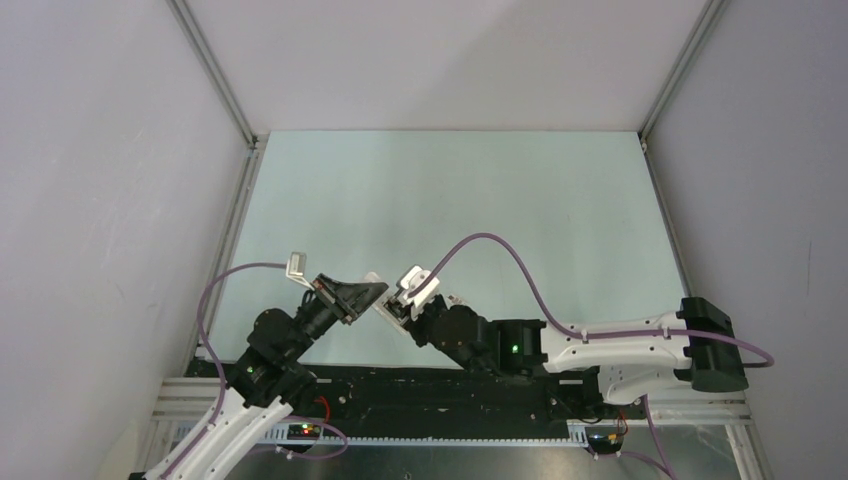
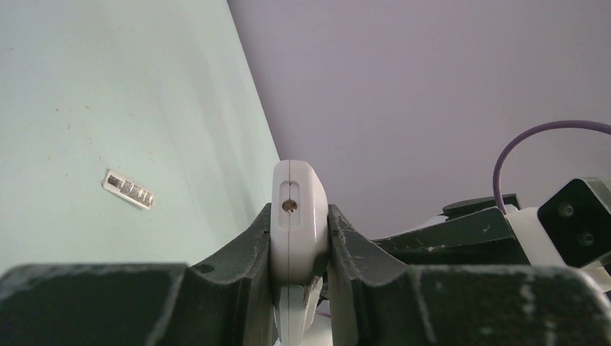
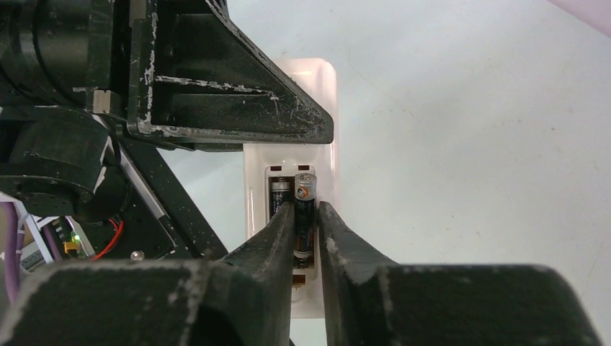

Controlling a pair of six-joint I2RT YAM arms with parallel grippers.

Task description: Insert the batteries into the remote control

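My left gripper [image 2: 300, 216] is shut on the remote control [image 2: 298, 194], holding the white handset edge-on well above the table. In the right wrist view its plain back [image 3: 326, 155] faces the camera with the recess uncovered. One of the batteries [image 3: 279, 193] lies in the recess's left slot. A second battery [image 3: 305, 193] lies along the right slot, between the fingers of my right gripper [image 3: 306, 210]. Those jaws stand slightly parted, with a sliver of gap on the battery's right side. Seen from the top, both grippers [image 1: 372, 292] [image 1: 392, 305] meet near the middle.
A small flat pale label lies on the table in the left wrist view [image 2: 128, 189]. The left gripper's black finger [image 3: 216, 86] covers the remote's upper part. White walls enclose the pale green table [image 1: 500, 200].
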